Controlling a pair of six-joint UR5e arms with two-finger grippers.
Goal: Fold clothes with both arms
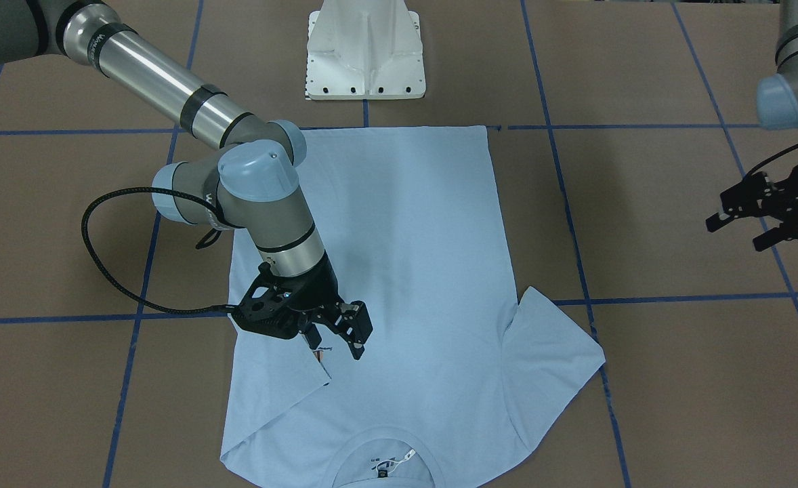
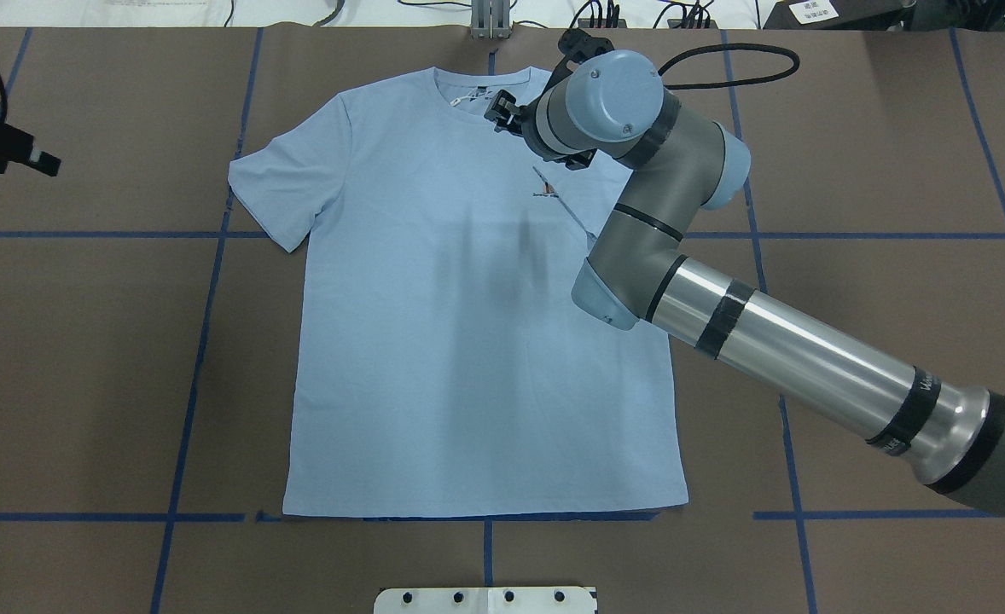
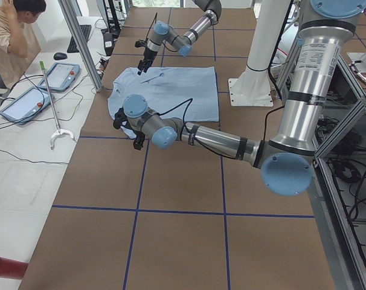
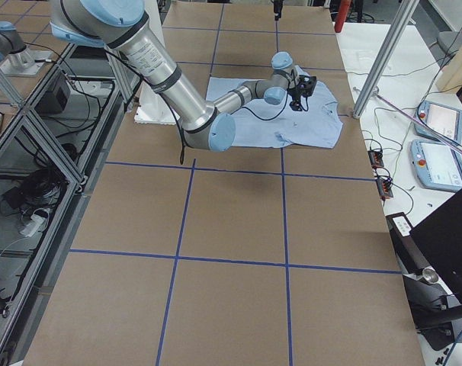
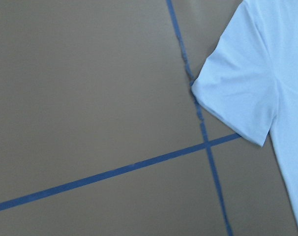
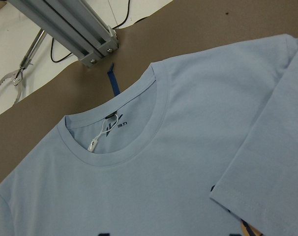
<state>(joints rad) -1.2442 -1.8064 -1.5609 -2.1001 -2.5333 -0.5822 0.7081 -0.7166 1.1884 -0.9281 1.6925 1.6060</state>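
The light blue T-shirt [image 2: 451, 341] lies flat and face up on the brown table, its collar and white neck tag [image 6: 92, 144] on the far side from the robot. The sleeve on the robot's right [image 1: 284, 386] is folded inward over the chest and partly covers the palm-tree print [image 1: 319, 352]. My right gripper [image 1: 337, 346] hovers open and empty just above that folded sleeve's edge. The other sleeve [image 5: 242, 93] lies spread out flat. My left gripper [image 1: 738, 232] is open and empty above bare table, well off the shirt's side.
The white pedestal base [image 1: 365, 51] stands at the shirt's hem side. Blue tape lines [image 2: 204, 341] grid the table. An aluminium post [image 6: 70, 29] stands beyond the collar. An operator [image 3: 17, 30] and teach pendants [image 3: 59, 75] are at a side desk.
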